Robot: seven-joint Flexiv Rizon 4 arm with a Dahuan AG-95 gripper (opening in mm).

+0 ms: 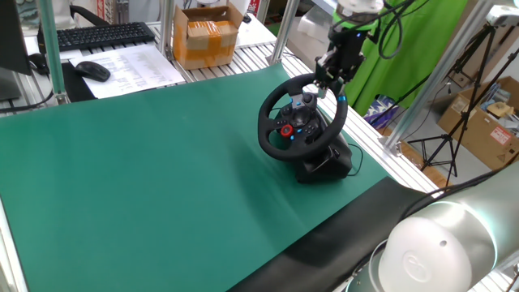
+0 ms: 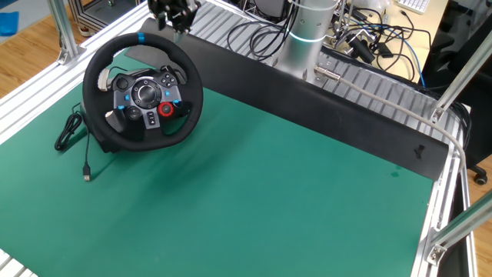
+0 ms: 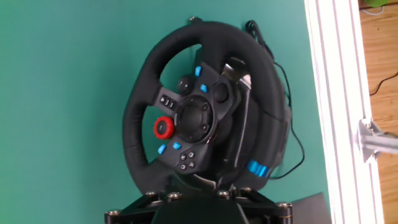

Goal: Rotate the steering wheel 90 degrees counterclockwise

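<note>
The steering wheel [image 1: 302, 118] is black with a thick rim and stands on its black base near the table's far right edge. It has a red knob [image 1: 286, 130] on the hub and a small blue stripe [image 1: 344, 99] at the rim's top. It also shows in the other fixed view [image 2: 142, 92], with the stripe [image 2: 141, 37] on top, and in the hand view [image 3: 199, 106]. My gripper [image 1: 331, 79] hovers just above the top of the rim, close to the stripe, not touching it. Its fingers look parted and hold nothing. It is near the frame's top in the other fixed view [image 2: 174, 18].
The wheel's black cable [image 2: 73, 135] trails on the green mat beside the base. The aluminium table rail [image 3: 336, 93] runs close behind the wheel. A cardboard box [image 1: 208, 34], keyboard [image 1: 97, 35] and mouse [image 1: 92, 70] lie beyond the mat's far edge.
</note>
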